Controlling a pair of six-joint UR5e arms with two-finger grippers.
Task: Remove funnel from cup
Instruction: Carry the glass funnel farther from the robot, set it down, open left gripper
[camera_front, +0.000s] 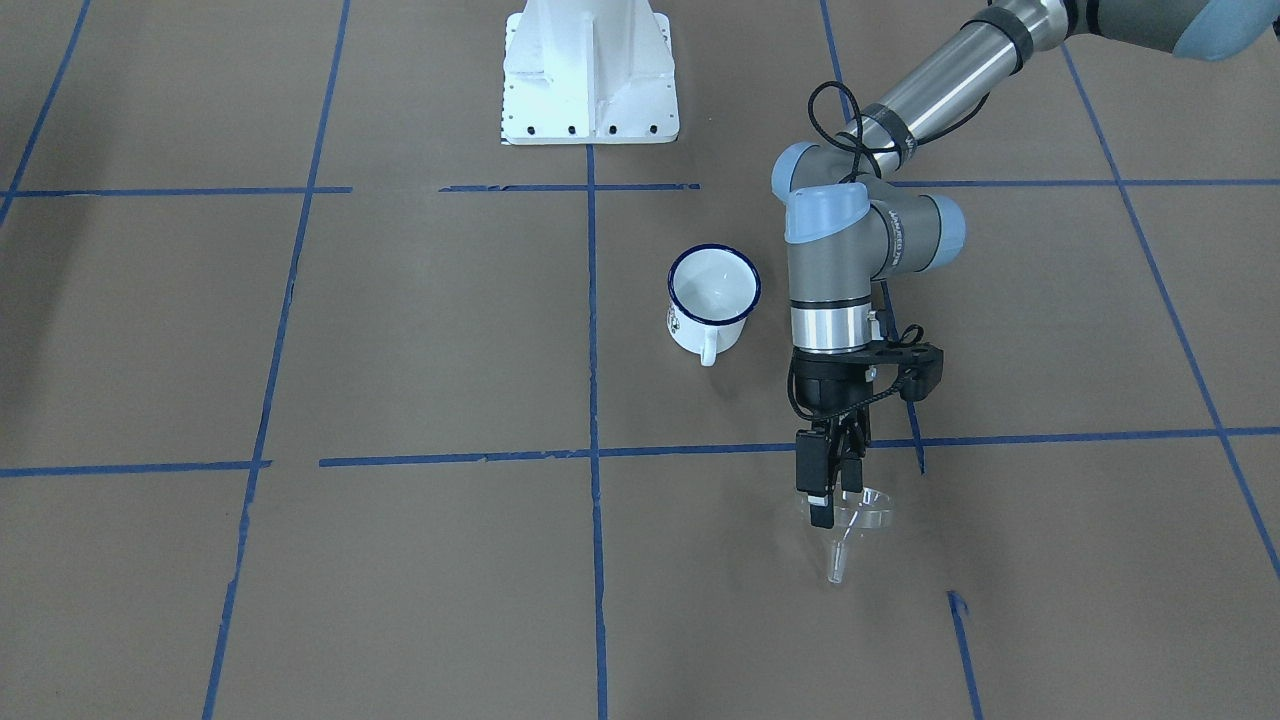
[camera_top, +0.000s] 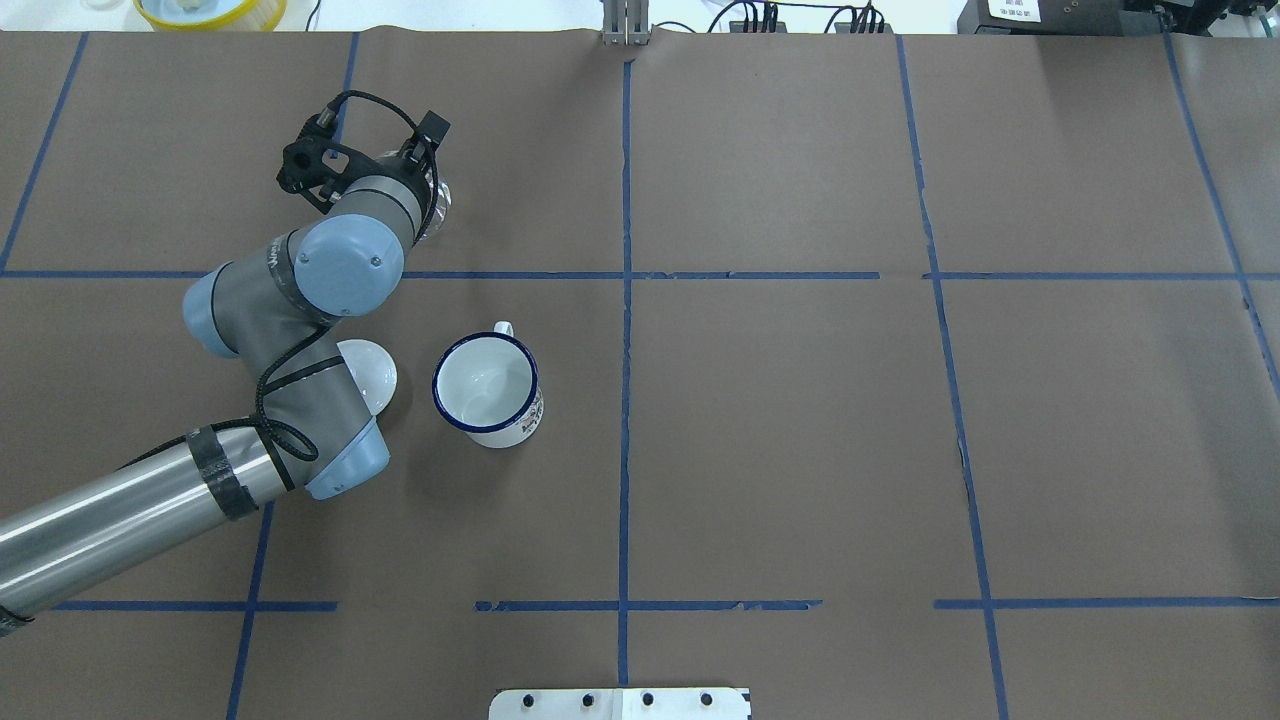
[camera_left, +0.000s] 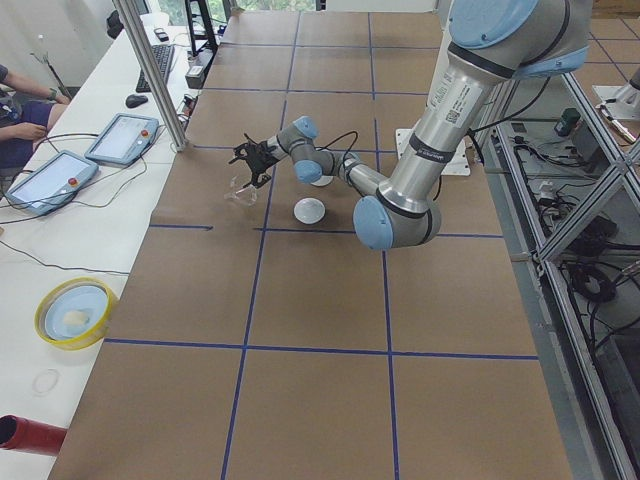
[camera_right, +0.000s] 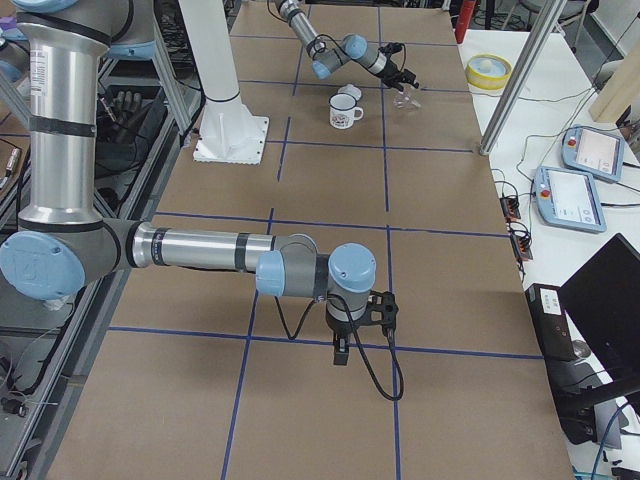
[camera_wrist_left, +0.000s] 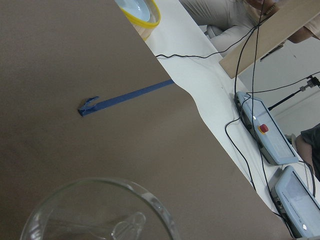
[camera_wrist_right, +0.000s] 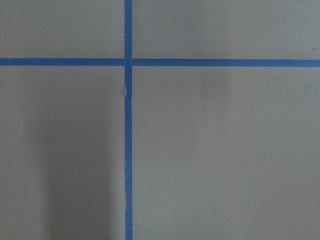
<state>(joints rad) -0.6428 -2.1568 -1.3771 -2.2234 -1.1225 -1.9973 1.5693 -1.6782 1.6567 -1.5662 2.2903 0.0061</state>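
Observation:
The cup (camera_front: 712, 296) is a white enamel mug with a dark blue rim, standing upright and empty near the table's middle; it also shows in the overhead view (camera_top: 487, 386). The clear funnel (camera_front: 866, 514) is out of the cup, lying on its side on the table, with its spout pointing toward the operators' side. My left gripper (camera_front: 835, 500) is open near the funnel's rim, well away from the cup on the operators' side. The funnel's cone fills the bottom of the left wrist view (camera_wrist_left: 95, 212). My right gripper (camera_right: 342, 352) hangs over bare table far from the cup; it is open.
A round white lid (camera_top: 372, 368) lies beside the cup, partly under my left arm. A yellow-rimmed bowl (camera_left: 72, 312) sits off the table's far edge. The robot's white base (camera_front: 590, 70) stands behind the cup. Teach pendants (camera_left: 50, 178) lie on the side bench.

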